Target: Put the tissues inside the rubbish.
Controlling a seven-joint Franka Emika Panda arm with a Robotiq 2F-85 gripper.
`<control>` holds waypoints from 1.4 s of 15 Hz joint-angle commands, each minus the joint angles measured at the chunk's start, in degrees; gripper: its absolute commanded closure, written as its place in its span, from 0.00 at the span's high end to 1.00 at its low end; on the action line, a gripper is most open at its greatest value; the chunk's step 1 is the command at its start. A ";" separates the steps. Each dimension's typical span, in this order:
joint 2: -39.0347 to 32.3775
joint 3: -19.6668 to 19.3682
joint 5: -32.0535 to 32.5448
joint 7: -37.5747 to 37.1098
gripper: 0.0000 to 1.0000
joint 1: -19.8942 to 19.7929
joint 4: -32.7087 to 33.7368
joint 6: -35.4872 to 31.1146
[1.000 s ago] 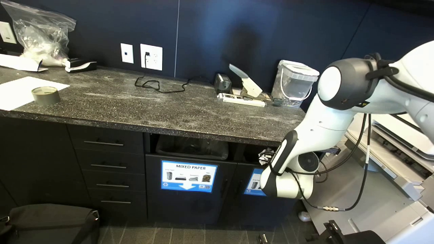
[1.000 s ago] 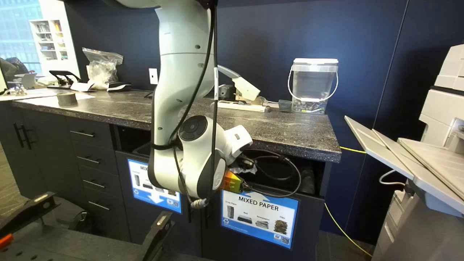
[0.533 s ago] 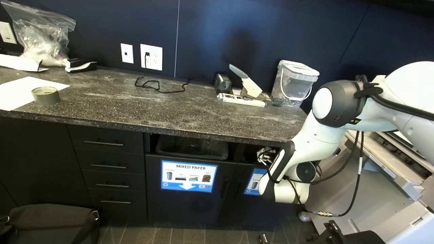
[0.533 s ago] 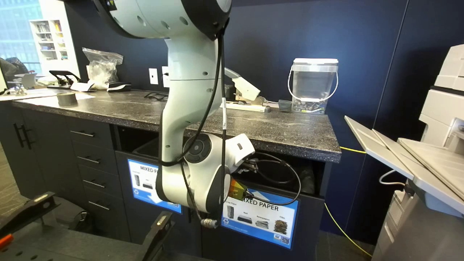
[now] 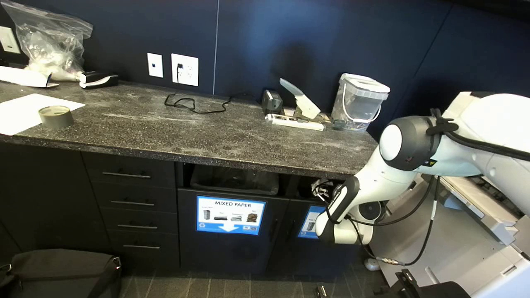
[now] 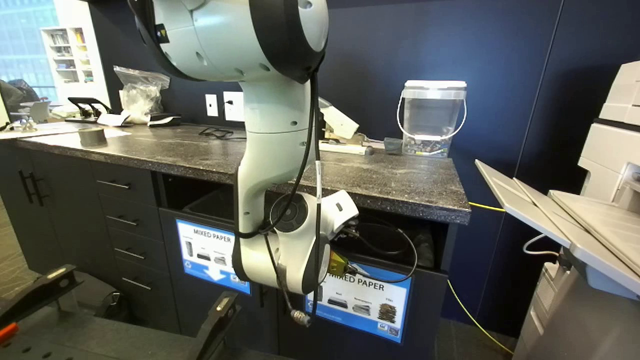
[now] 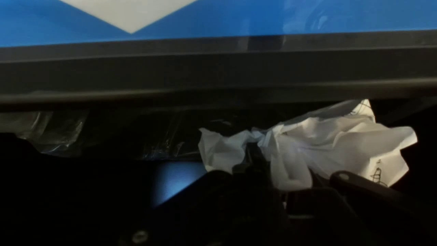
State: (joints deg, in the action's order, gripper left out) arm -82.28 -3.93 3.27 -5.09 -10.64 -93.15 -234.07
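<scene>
Claw (image 7: 253, 150) pinched narrow on crumpled wht tissue (image 7: 327, 143), at cab. opening (image 6: 439, 242) abv MIXED PAPER sign (image 6: 360, 300) | wrist view only: pen marks (image 7: 377, 176) on tissue, clr plastic (image 7: 58, 133); in an exterior view: ylw-grn piece (image 6: 338, 265) nr wrist (image 6: 295, 255) | arm (image 6: 275, 150), both exterior views: reaches down, wrist bent below countertop (image 6: 410, 175) edge

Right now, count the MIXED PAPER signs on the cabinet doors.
2: one MIXED PAPER sign on the door beside the drawers, a second sign on the next door, partly hidden behind the arm in both exterior views.
</scene>
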 commanded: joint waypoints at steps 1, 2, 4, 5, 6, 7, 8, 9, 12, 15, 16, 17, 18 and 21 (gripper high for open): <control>-2.43 0.68 0.96 -0.30 0.14 -1.09 5.15 1.73; -2.33 0.65 0.62 -0.08 0.37 -0.95 5.34 2.35; -2.06 0.57 0.46 0.22 0.40 -0.73 5.64 4.09; -1.90 0.54 0.67 0.32 0.47 -0.65 5.71 4.91; -1.55 0.43 0.44 0.55 0.54 -0.50 5.46 5.76; -1.16 0.34 0.26 0.79 0.62 -0.31 5.11 6.45; -0.61 0.10 -0.47 1.26 0.69 0.09 4.37 7.29; -0.08 -0.21 -1.14 1.77 0.76 0.52 3.51 7.53; 3.18 -2.08 -5.60 5.21 0.99 2.96 -1.63 6.68; 7.34 -3.33 -8.02 8.04 1.00 5.08 -7.85 3.46; 9.04 -3.57 -7.71 8.57 1.00 5.56 -10.26 2.27; 11.51 -3.78 -7.27 9.02 1.00 6.00 -13.42 3.01; 13.82 -3.54 -5.16 8.69 1.00 5.72 -16.73 4.68; 21.29 -4.04 -4.71 9.60 1.00 7.06 -24.82 15.88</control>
State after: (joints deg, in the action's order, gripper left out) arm -71.06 -6.97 -1.20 2.94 -5.43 -106.85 -225.23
